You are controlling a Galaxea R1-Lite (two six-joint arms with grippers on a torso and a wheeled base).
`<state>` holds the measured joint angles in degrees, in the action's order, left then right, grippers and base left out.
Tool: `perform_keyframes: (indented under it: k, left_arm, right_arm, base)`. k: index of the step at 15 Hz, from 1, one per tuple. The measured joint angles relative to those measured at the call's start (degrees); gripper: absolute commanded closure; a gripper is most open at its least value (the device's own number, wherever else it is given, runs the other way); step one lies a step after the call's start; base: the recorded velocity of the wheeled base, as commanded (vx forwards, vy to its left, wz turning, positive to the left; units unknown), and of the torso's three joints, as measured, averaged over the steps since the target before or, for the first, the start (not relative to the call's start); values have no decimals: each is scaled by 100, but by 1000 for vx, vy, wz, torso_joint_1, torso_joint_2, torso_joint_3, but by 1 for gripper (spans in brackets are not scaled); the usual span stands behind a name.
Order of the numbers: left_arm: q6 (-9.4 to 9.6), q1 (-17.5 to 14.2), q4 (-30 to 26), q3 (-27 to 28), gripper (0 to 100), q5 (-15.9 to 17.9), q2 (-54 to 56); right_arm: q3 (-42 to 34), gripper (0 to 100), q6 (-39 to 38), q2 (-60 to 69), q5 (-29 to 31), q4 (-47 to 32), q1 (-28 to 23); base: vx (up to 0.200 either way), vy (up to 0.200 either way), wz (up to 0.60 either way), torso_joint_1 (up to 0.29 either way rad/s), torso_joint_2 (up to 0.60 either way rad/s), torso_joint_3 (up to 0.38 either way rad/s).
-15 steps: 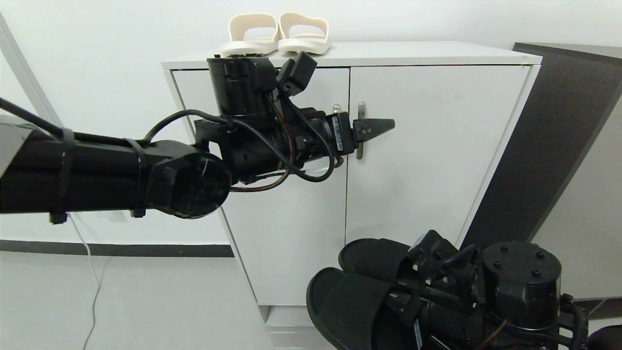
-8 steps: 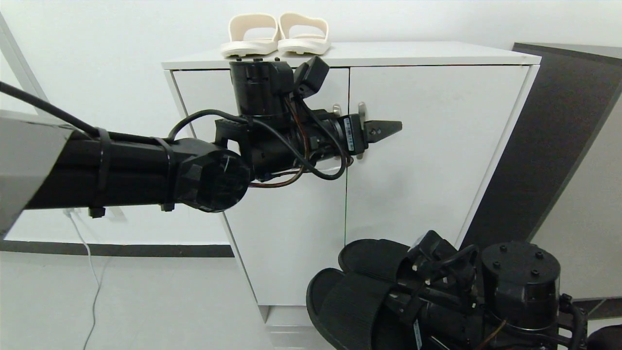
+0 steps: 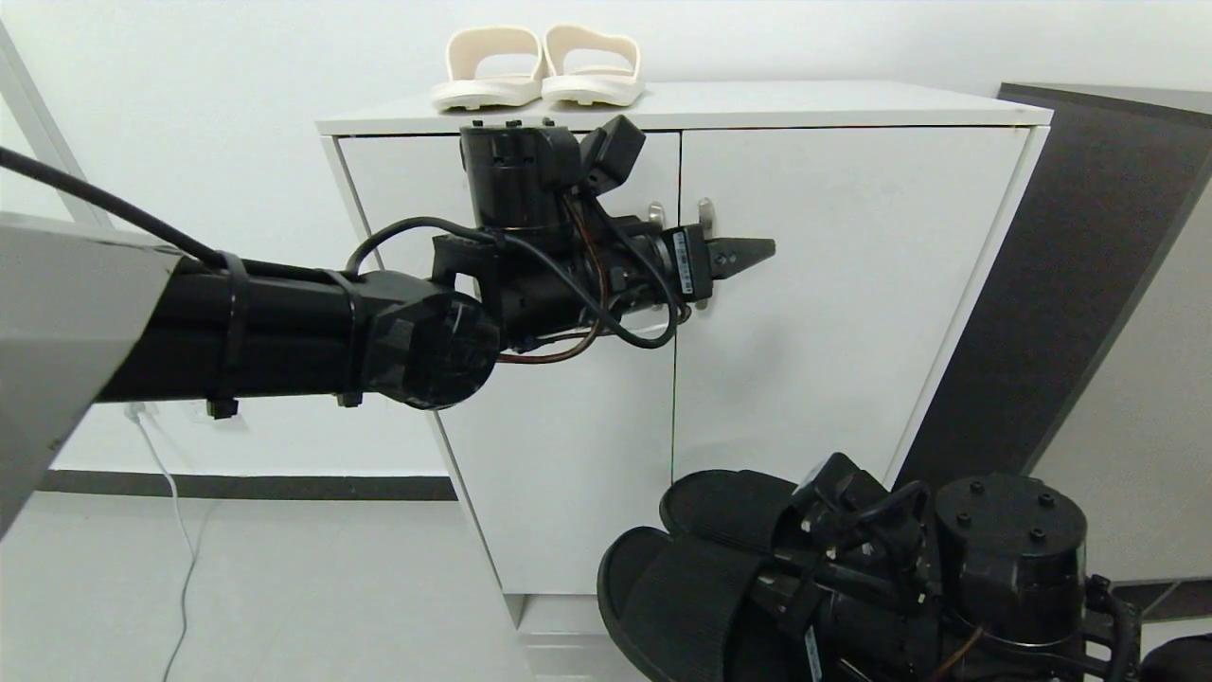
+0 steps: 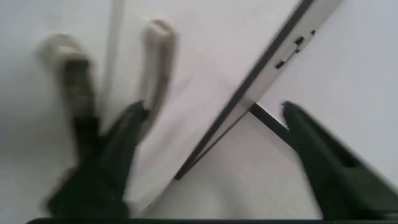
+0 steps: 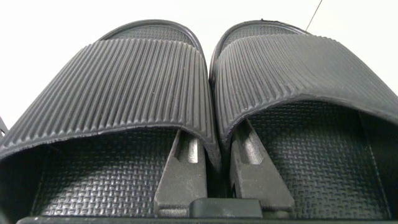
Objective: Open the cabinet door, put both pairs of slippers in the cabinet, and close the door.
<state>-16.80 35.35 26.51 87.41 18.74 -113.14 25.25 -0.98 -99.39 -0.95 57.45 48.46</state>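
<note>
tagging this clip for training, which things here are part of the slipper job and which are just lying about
Part of the job:
cabinet, doors shut
door handles
cream slippers on the cabinet top
black slippers, held in the right gripper
left gripper, open at the handles

Just lying about:
white cable down the wall
dark panel beside the cabinet
</note>
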Motion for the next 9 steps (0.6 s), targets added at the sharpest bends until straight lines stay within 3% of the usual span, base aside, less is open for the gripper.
perform_keyframes:
  k: [4,9]
  left_arm:
    - [9,12,-7,-74,100,22,16]
    - [2,74,50,-480,100,59,276]
  right_arm:
    - [-52,100,0,5,-27,-11,16]
    - [-271,100,9,176,-692,-4,22]
  base:
    - [0,0,0,0,0,0]
    - [0,0,0,0,0,0]
